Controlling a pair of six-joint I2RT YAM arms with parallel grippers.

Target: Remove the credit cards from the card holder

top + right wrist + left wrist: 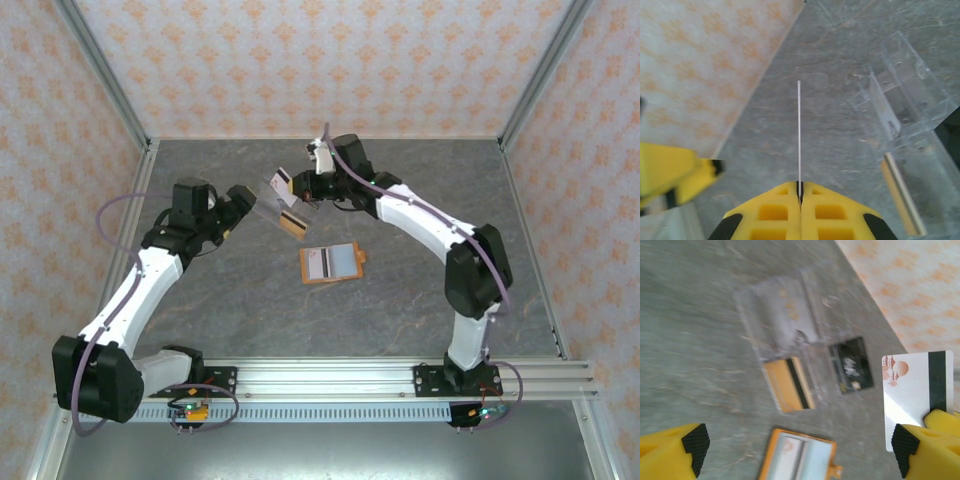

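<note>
White striped card [278, 183] sits edge-on, pinched by the right pincer [800, 192]; the left pincer [800, 447] stands spread beside it. Grip firmly, then lay it flat on the desk [250, 300], clear of the orange card holder [332, 263]

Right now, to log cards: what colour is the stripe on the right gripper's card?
Black, on a white card with reddish motifs; best in left wrist view.

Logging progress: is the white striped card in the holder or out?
Out: the right gripper pinches the white card, well apart from the card holder.
</note>
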